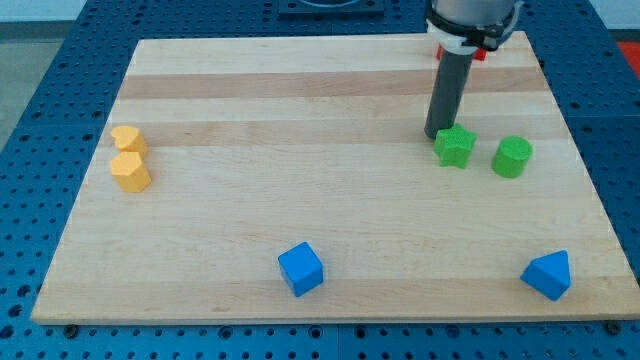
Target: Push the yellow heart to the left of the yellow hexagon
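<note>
The yellow heart [128,139] lies near the board's left edge. The yellow hexagon [131,172] sits just below it, touching it. My tip [435,135] is far off at the view's upper right, right against the upper left side of a green star [455,147]. About half the width of the board lies between the tip and the two yellow blocks.
A green cylinder [512,157] stands just right of the green star. A blue cube [300,268] lies near the bottom edge at the middle. A blue triangular block [547,275] lies at the bottom right. The wooden board [320,215] rests on a blue perforated table.
</note>
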